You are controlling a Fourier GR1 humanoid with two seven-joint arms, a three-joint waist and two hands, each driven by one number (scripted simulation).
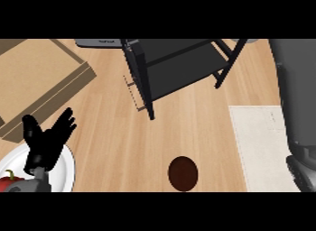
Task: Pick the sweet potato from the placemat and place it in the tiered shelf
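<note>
Currently, hands: left hand (46, 137) open, fingers spread, near left; right fingers cannot tell.
Sweet potato (183, 173): one, on bare surface (114, 131), left of placemat (262, 144).
Tiered shelf (177, 67): one, far centre.
Plate (62, 171): one.

You are looking at a light wooden counter (121, 135) carrying a few bystanders. A flat brown cardboard box (27, 85) is lying at the counter's far left corner. Nearer than the box, at the counter's near left edge, a round white plate (66, 169) is sitting, and a red bell pepper (4, 184) is resting on that plate.
</note>
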